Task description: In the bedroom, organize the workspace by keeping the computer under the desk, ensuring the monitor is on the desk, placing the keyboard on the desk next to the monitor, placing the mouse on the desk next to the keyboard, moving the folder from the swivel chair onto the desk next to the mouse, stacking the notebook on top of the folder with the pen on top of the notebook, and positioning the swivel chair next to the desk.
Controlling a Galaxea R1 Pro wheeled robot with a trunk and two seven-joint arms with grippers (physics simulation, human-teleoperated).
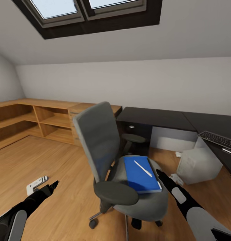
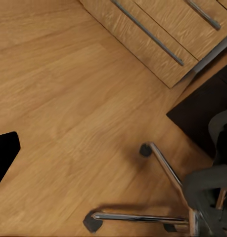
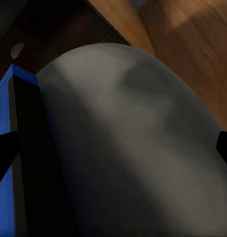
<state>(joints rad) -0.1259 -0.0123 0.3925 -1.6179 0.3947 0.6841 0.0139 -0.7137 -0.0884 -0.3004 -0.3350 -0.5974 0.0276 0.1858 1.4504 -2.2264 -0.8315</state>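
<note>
While the folder [image 1: 141, 174] lies flat on the swivel chair [image 1: 105, 157] seat with the pen [image 1: 143, 168] across it, the right gripper [image 1: 161, 174] hovers just beside the folder's right edge, placed for a pickup; its jaw state cannot be told. The left gripper [image 1: 53, 185] hangs over bare floor, state likewise unclear. Beyond, the computer [image 1: 197, 164] sits under the desk [image 1: 155, 117], with the keyboard [image 1: 218, 139] on top.
</note>
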